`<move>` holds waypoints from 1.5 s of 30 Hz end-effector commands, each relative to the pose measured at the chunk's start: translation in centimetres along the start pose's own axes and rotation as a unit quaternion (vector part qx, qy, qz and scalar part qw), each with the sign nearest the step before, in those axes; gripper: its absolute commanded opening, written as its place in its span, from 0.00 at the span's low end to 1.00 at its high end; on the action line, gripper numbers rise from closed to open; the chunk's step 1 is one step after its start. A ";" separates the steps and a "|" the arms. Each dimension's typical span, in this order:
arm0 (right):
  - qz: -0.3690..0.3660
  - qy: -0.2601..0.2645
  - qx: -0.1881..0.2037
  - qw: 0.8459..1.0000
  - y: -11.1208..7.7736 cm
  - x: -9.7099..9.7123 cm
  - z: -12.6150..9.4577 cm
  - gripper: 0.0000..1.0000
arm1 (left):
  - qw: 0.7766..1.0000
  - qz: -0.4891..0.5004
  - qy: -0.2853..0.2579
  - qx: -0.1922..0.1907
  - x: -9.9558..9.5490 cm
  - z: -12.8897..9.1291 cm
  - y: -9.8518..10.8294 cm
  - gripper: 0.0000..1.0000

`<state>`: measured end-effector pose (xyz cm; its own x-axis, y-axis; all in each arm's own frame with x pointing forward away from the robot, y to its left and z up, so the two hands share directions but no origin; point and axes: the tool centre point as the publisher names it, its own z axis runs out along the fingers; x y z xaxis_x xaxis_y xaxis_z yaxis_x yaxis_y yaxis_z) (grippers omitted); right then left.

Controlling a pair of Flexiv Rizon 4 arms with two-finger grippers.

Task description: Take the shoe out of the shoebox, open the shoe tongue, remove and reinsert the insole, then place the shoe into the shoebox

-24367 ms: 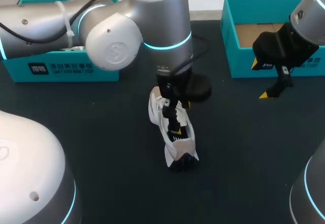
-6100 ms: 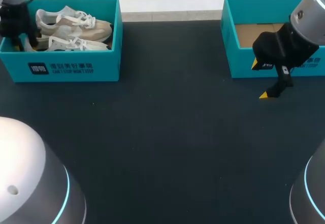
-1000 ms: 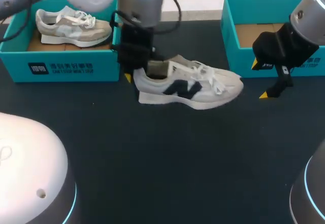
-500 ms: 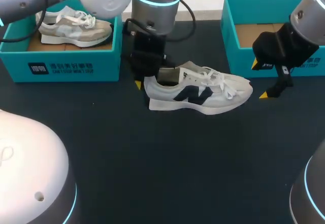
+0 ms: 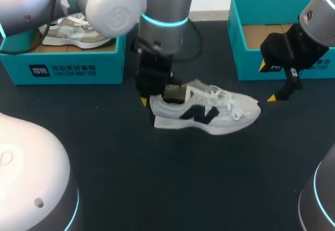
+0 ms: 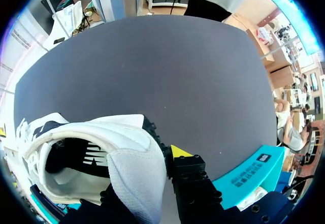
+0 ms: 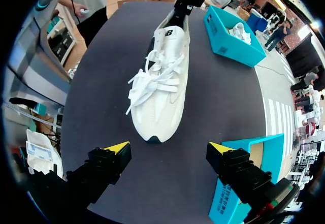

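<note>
A white shoe [image 5: 209, 114] with a dark logo is held sole down above the dark table [image 5: 172, 189], toe to the right. My left gripper [image 5: 151, 99] is shut on its heel collar [image 6: 136, 169]: one yellow-tipped finger [image 6: 181, 152] is outside the heel and the other is hidden inside the shoe [image 6: 96, 132]. My right gripper [image 5: 280, 92] hangs open just right of the toe, in front of the right shoebox [image 5: 246, 58]. In the right wrist view the shoe [image 7: 161, 76] points toe-first toward my right gripper [image 7: 167, 150], laces loose.
A teal shoebox [image 5: 63, 69] at the back left holds a second, beige shoe [image 5: 73, 32]; this shoebox [image 7: 234, 40] also shows beyond the shoe in the right wrist view. The right shoebox shows a bare cardboard floor. My left arm [image 5: 157, 11] reaches over the table's middle.
My left gripper has carried the shoe to the right and toward the front, above the table. The right arm has not moved.
</note>
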<state>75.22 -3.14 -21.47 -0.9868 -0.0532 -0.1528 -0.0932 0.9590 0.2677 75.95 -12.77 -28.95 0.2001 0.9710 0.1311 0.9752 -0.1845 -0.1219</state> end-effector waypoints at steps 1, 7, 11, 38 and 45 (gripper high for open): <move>0.000 0.000 0.001 1.000 0.0 0.0 0.1 1.00 | 1.000 -0.003 -0.006 0.001 -0.2 3.4 -0.1 0.00; 0.000 0.000 0.001 1.000 0.0 0.0 0.1 1.00 | 1.000 -0.017 0.009 0.012 -0.2 5.7 0.1 0.00; 0.000 0.000 0.001 1.000 0.0 0.0 0.1 1.00 | 0.999 -0.034 0.033 0.012 0.1 6.9 -0.3 0.00; 0.000 0.000 0.001 1.000 0.0 0.0 0.1 1.00 | 0.998 -0.059 0.026 0.023 1.5 11.5 -1.6 0.22; 0.000 0.000 0.001 1.000 0.0 0.0 0.1 1.00 | 0.999 -0.040 -0.018 0.012 1.9 9.0 -2.7 1.00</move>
<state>75.22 -3.14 -21.47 -0.9868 -0.0532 -0.1529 -0.0932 0.9590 0.2677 73.38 -10.41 -38.79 0.1189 0.9817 0.1490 0.9834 -0.0956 -0.1544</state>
